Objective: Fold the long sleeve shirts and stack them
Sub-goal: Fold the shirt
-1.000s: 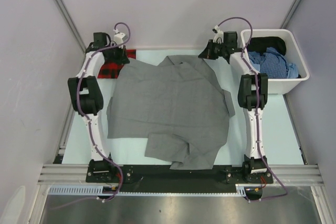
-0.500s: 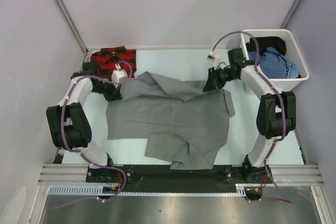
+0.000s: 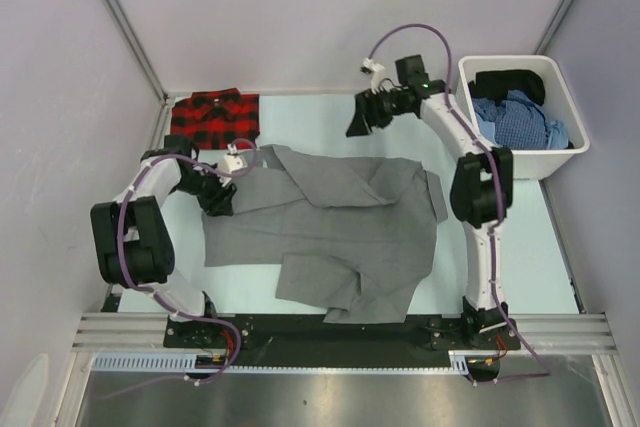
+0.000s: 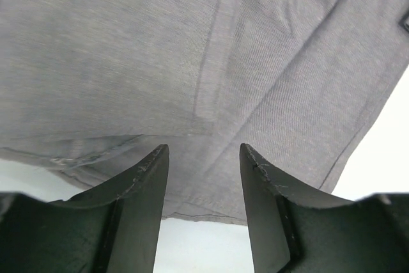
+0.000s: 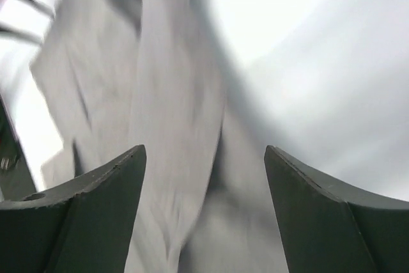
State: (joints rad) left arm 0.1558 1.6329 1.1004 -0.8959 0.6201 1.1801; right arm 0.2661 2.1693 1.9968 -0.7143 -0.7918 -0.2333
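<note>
The grey long sleeve shirt point(image 3: 330, 222) lies spread and rumpled across the middle of the table, its far part folded toward me. The red-and-black plaid shirt point(image 3: 213, 117) lies folded at the back left corner. My left gripper point(image 3: 220, 197) sits low at the grey shirt's left edge. In the left wrist view it point(image 4: 203, 148) is open, with the grey cloth point(image 4: 160, 49) ahead and its hem lying loose between the fingers. My right gripper point(image 3: 356, 122) hangs open above the table behind the shirt's far edge. The right wrist view is blurred, with grey cloth point(image 5: 166, 126) below the spread fingers point(image 5: 96, 190).
A white bin point(image 3: 560, 152) holding blue and black clothes stands at the back right, beside the right arm. Pale walls close in the table on the left, back and right. A metal rail runs along the near edge.
Both grippers dragged the grey shirt's far edge toward me, then opened. The right gripper let go and swung up and back to the far side; the left stays at the shirt's left edge.
</note>
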